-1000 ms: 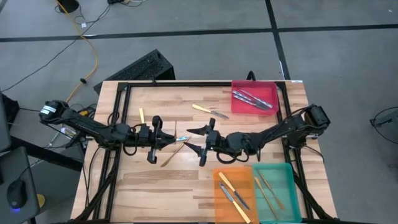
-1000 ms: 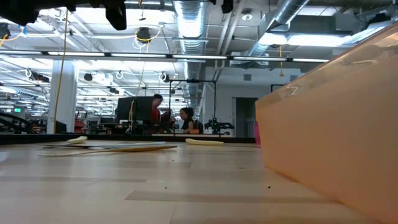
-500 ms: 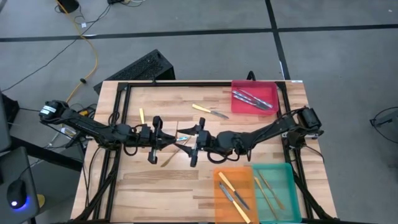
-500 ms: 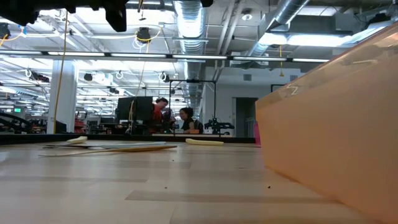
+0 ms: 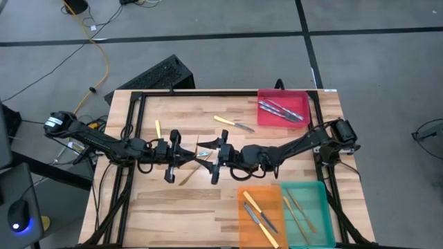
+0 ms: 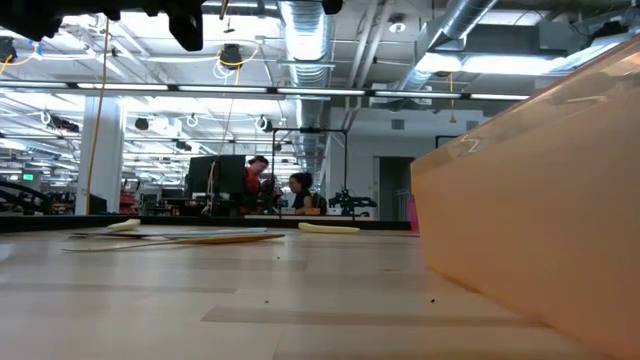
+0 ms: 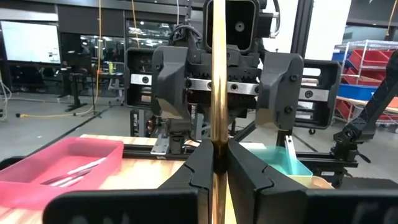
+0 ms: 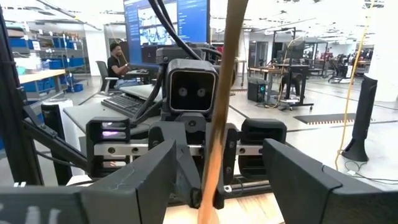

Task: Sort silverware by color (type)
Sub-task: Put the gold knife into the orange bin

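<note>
We see the left gripper [image 5: 185, 157] pinched tight on a tan wooden utensil [image 7: 218, 93], which stands up between its fingertips [image 7: 200, 163]. Facing it, almost nose to nose, the right gripper [image 5: 216, 158] has its jaws spread wide — the same stick rises between its two fingers [image 8: 144, 172] without either one touching it. Just beside both grippers on the table [image 5: 173, 200] lies a light-blue-handled utensil [image 5: 202, 153]; a little farther off rests a yellow-handled knife [image 5: 232, 124], and another yellow piece [image 5: 158, 128] lies back beside the left arm. Beyond the right gripper, the red tray [image 5: 284, 108] holds blue-handled silverware, the orange tray [image 5: 260, 211] yellow-handled pieces, the teal tray [image 5: 304, 212] wooden ones.
</note>
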Tool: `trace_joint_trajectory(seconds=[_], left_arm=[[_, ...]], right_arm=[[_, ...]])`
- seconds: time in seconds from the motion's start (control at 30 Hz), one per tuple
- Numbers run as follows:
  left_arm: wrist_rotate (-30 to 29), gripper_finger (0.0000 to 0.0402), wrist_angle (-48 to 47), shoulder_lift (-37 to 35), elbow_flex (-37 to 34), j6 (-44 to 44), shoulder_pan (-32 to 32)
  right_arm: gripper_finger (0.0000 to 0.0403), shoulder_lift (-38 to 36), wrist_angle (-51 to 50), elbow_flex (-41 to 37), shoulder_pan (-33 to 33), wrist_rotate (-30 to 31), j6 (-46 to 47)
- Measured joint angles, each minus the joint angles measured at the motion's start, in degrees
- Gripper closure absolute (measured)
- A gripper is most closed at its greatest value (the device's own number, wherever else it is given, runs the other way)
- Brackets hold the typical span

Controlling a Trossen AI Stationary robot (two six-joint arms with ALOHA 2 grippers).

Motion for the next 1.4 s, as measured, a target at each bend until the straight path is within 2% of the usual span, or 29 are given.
trace_joint_trajectory(seconds=[0.2,0.33,0.43,0.67,0.73,1.07,1.4], left_arm=[[0.0,0.0388,0.0,0.1,0.0,-0.2,0.0],[0.0,0.0388,0.0,0.1,0.0,-0.9,0.0],[0.0,0.0388,0.0,0.1,0.0,-1.1,0.0],[-0.4,0.0388,-0.2,0.1,0.0,-3.2,0.1],[-0.3,0.0388,-0.7,0.1,0.0,-3.9,0.1],[0.5,0.0388,-3.3,0.0,0.1,-8.4,-0.4],[-0.2,0.0375,-7.0,0.1,0.2,-10.9,-0.3]], right_arm=[[0.0166,0.0,0.0,0.0,-0.5,0.0,1.9],[0.0198,0.0,-0.1,0.0,-0.5,0.0,2.5],[0.0235,0.0,-0.1,0.0,-0.7,0.0,3.9],[0.0358,0.0,0.0,0.0,-0.6,-0.4,7.3],[0.0382,0.0,-0.1,0.0,-0.1,-0.2,8.2],[0.0381,0.0,-0.7,0.0,1.9,1.4,12.3],[0.0381,0.1,-3.1,0.0,3.3,9.1,13.9]])
